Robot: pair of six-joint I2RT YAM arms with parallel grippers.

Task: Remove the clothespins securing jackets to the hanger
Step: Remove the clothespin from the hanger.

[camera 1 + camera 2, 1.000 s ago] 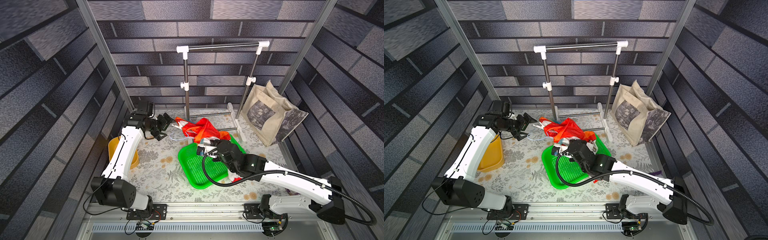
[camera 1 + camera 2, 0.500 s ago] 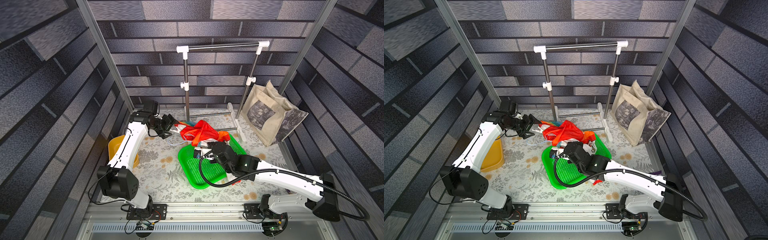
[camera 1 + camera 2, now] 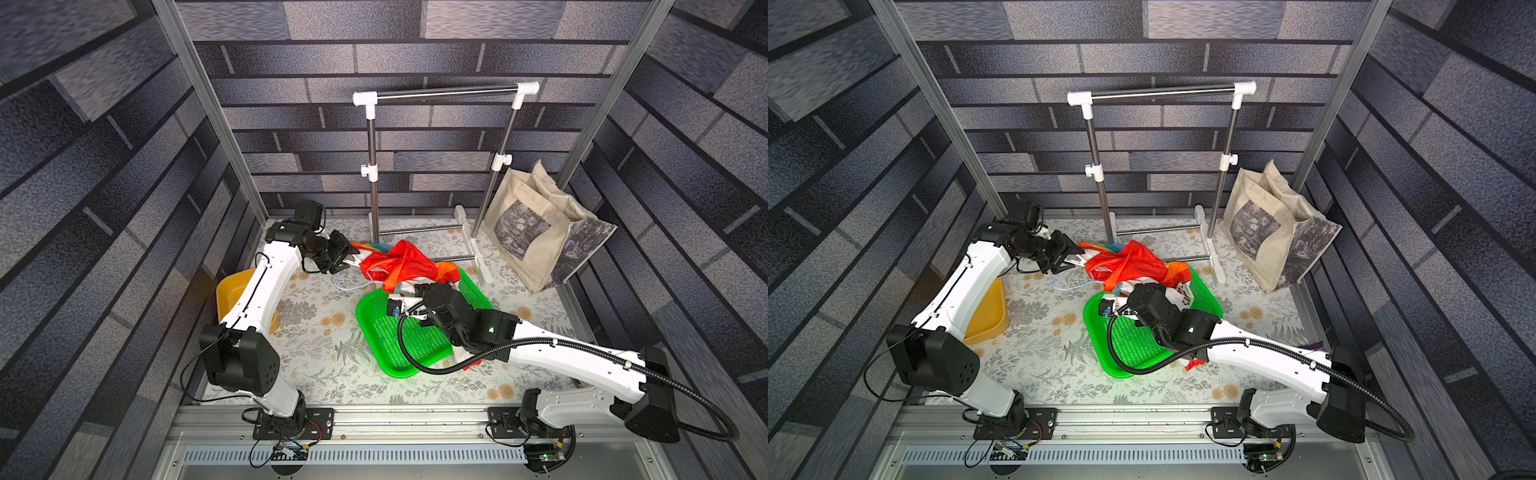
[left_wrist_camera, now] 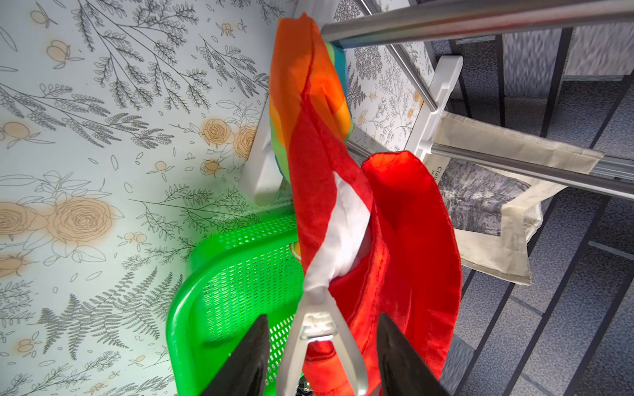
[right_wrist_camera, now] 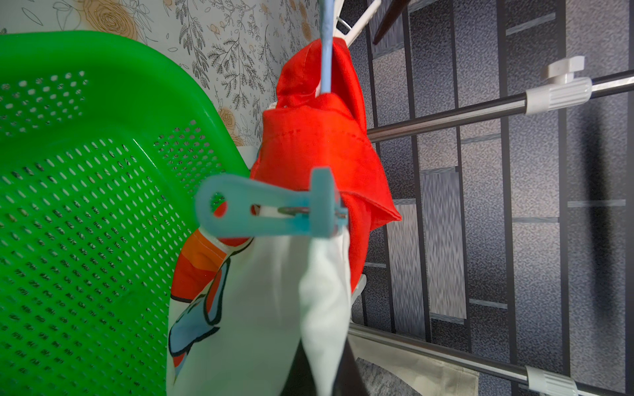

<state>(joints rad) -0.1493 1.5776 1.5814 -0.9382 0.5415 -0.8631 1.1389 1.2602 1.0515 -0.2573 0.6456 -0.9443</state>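
Observation:
The jacket lies bunched, red and orange, over the far edge of a green basket. A white clothespin pinches its white and red cloth. My left gripper is open, with one black finger on each side of that pin's handles and a gap on both sides. A teal clothespin clamps the jacket to the pale-blue hanger. My right gripper is shut on the jacket's white fabric just below that teal pin.
The green perforated basket sits mid-table under my right wrist. A steel rack stands at the back, with its feet close behind the jacket. A beige tote bag leans at the back right. A yellow bin is by the left arm.
My left arm has swung right up to the jacket, and its jaws have narrowed around the white clothespin. My right arm has shifted slightly down while holding the jacket.

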